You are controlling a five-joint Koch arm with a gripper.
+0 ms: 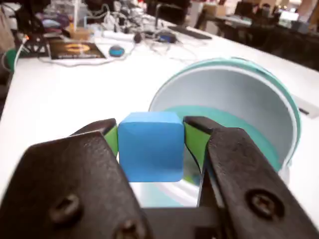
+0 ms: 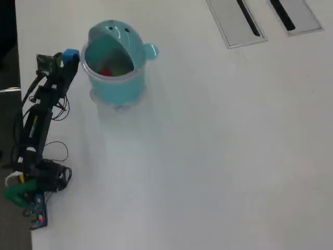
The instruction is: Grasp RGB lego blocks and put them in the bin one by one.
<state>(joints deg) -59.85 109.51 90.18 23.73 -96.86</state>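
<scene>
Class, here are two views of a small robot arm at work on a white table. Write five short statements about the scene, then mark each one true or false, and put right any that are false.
1. The gripper holds a blue block between its jaws. True.
2. The bin is lying tipped over on its side. False: in the overhead view it stands upright on the table, its opening showing.
3. Something red already lies inside the bin. True.
4. The blue block is already inside the bin. False: in the overhead view it is at the gripper, just left of the bin's rim.
5. A red block sits loose on the table to the right of the bin. False: no loose block shows there.
</scene>
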